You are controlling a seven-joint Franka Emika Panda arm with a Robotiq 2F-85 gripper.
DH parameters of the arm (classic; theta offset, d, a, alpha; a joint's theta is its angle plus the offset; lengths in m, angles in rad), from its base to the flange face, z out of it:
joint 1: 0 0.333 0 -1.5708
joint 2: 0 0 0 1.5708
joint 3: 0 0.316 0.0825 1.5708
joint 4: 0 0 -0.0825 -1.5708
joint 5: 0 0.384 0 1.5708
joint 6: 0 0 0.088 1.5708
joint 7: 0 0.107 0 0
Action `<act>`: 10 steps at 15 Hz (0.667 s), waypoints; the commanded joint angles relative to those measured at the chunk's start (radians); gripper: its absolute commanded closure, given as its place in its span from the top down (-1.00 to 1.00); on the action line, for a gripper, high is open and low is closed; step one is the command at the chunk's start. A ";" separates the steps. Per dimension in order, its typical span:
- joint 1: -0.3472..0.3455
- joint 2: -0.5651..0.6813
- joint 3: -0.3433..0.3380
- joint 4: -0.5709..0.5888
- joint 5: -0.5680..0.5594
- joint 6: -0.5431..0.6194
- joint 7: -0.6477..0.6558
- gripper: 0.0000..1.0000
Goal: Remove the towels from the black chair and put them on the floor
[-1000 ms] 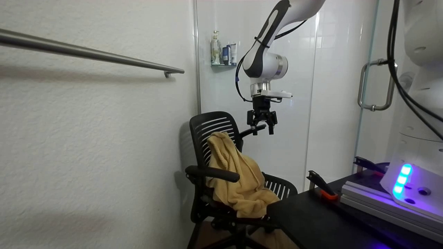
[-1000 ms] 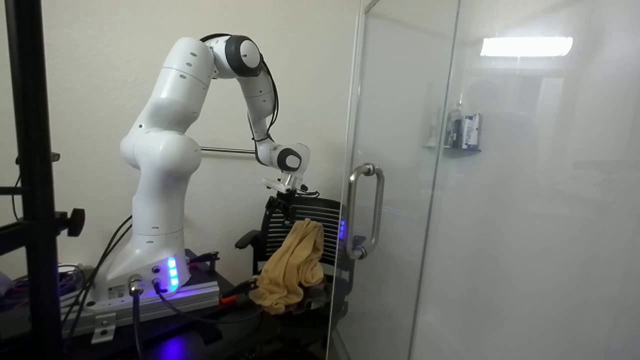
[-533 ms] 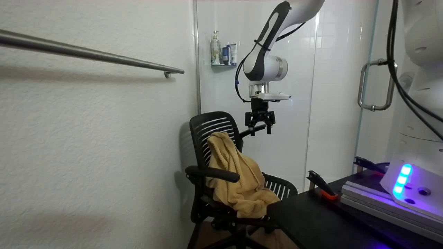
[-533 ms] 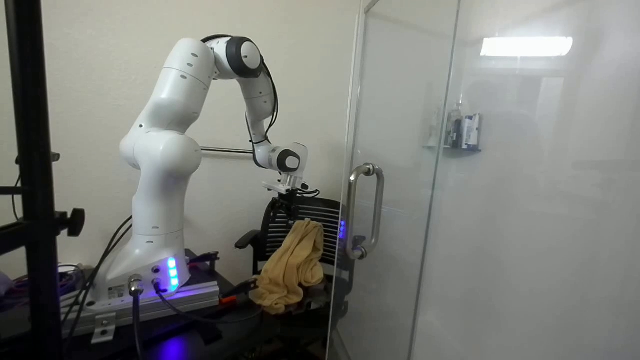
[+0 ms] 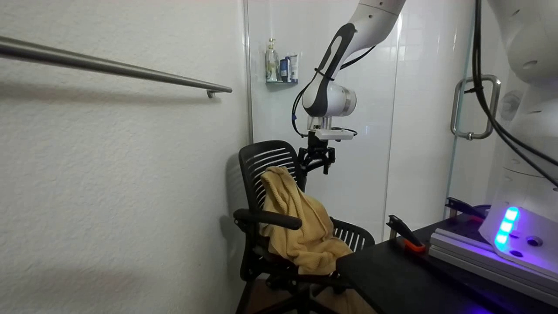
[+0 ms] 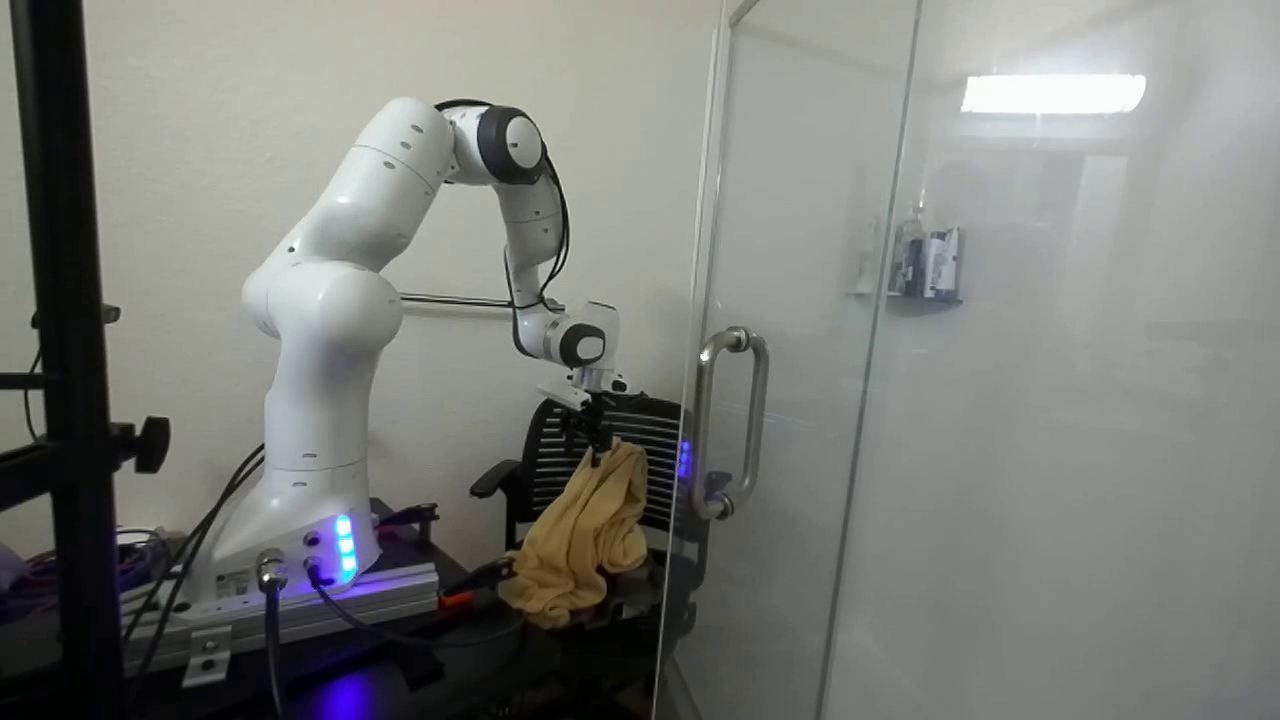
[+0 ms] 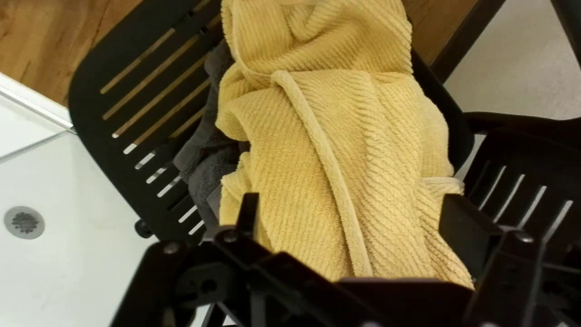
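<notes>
A tan towel (image 5: 301,226) lies bunched over the seat and up against the slatted back of the black chair (image 5: 265,150). Part of a grey towel (image 7: 211,168) shows beneath its edge in the wrist view, on the seat slats. My gripper (image 5: 314,172) hangs fingers down near the chair's back and far armrest, higher than most of the tan cloth. Seen from the wrist, the jaws stand wide apart with the tan towel below and nothing gripped; one fingertip (image 7: 249,211) shows at the left and one at the right. How far the fingertips are from the cloth I cannot tell.
Wooden floor (image 7: 50,41) shows past the chair. A black table (image 5: 392,279) with clamps stands close to the seat. The glass door's handle (image 6: 735,420), the wall with a metal bar (image 5: 109,65), and a chair armrest (image 5: 268,219) are nearby.
The arm has reached forward and down, bringing my gripper lower and closer to the chair's back, over the tan towel's upper end. Towels and chair have stayed put.
</notes>
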 commanded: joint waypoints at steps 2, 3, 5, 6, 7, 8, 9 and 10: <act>-0.093 0.151 0.089 0.154 0.103 -0.017 -0.097 1.00; -0.093 0.167 0.086 0.176 0.106 -0.038 -0.087 1.00; -0.066 0.144 0.066 0.142 0.082 -0.008 -0.057 1.00; -0.070 0.159 0.067 0.156 0.082 -0.009 -0.057 1.00; -0.071 0.165 0.067 0.163 0.083 -0.009 -0.057 1.00; -0.071 0.168 0.067 0.167 0.083 -0.010 -0.057 1.00; -0.066 0.176 0.058 0.175 0.076 -0.017 -0.053 1.00; -0.099 0.210 0.079 0.205 0.100 -0.029 -0.076 1.00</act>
